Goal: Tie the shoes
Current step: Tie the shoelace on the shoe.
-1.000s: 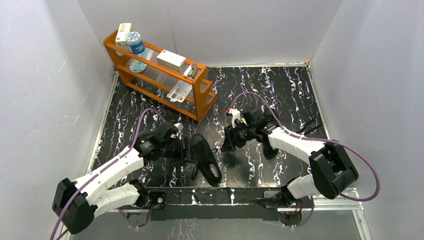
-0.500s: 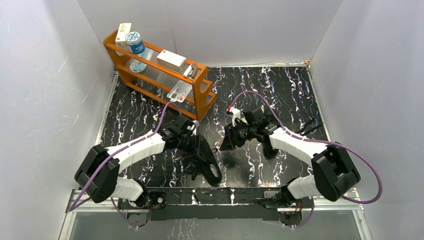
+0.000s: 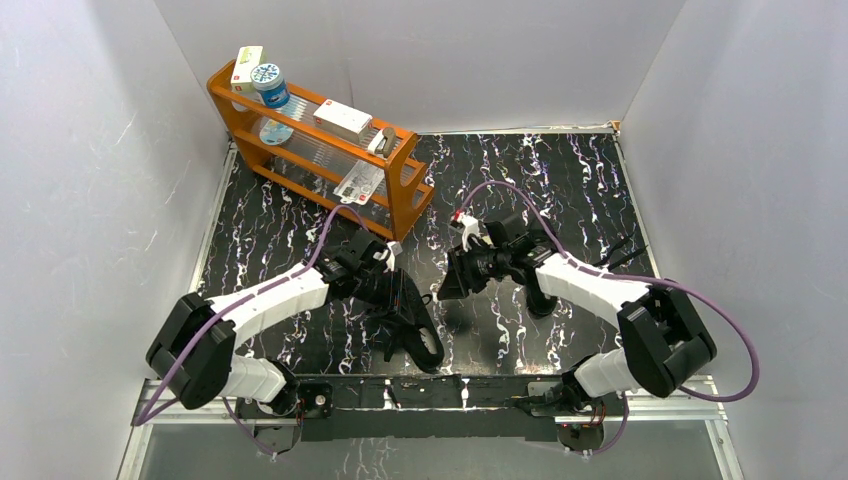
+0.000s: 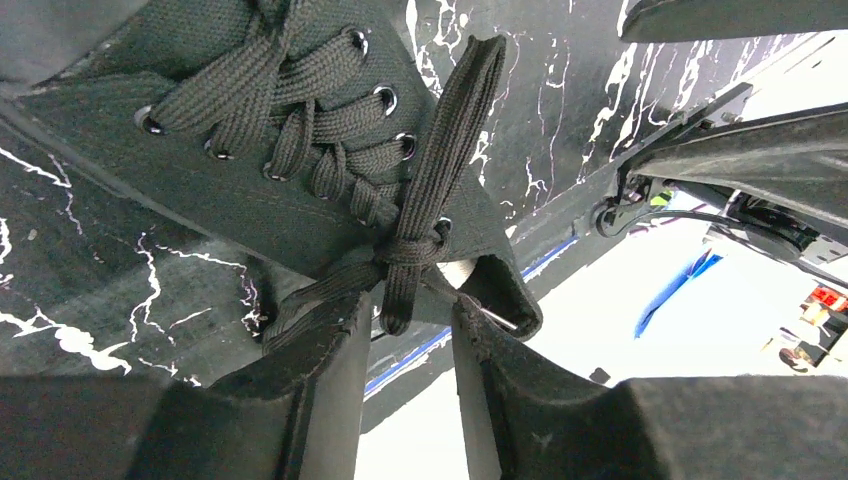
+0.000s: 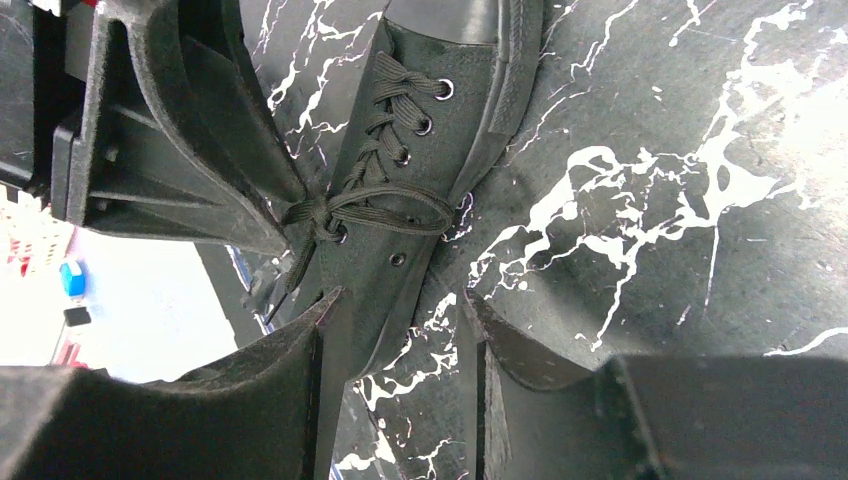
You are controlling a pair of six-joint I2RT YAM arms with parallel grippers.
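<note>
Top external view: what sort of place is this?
Probably a lab robot test cell: white wall panels box in a black marbled tabletop, with an orange storage rack at back left.

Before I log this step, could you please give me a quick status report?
Left claw open, astride lace end below the knot. Right claw open, empty, over edge of shoe. Orange rack stands apart, not obstructing.

Left fingers point(image 4: 300, 400) swung over the shoe point(image 4: 200, 210), narrowing around its lace point(image 4: 440, 170).

arms point(image 3: 585, 285): white shells, black joints | cables point(image 3: 498, 186): purple | fingers point(image 4: 300, 400): black
</note>
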